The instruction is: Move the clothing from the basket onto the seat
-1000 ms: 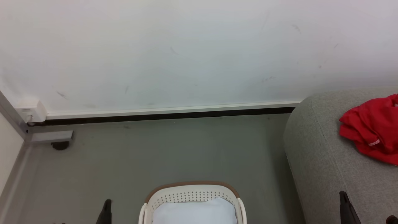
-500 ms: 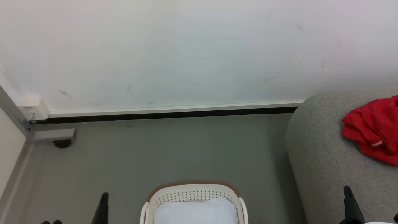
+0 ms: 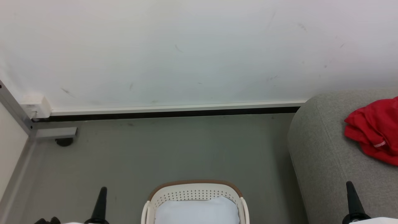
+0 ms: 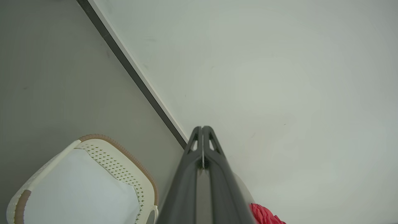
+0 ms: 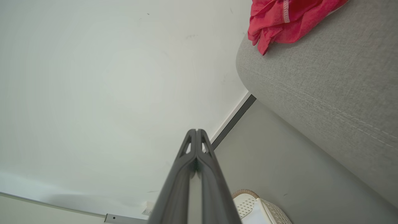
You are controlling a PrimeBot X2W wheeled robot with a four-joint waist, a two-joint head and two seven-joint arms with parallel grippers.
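Red clothing (image 3: 374,130) lies on the seat (image 3: 326,155); basket (image 3: 194,193) holds white padding (image 3: 196,211).

Grey floor (image 3: 186,149) bears the white basket (image 3: 192,195) at bottom centre, apart from the wall (image 3: 186,46); pale padding (image 3: 194,211) lies inside it. At right the seat (image 3: 323,155) stands on the floor, apart from the basket — red clothing (image 3: 376,127) lies crumpled on top.

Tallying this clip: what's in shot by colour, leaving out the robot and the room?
Red: 1, clothing heap
White: 2, laundry basket and padding inside it
Grey: 1, sofa
Total: 4
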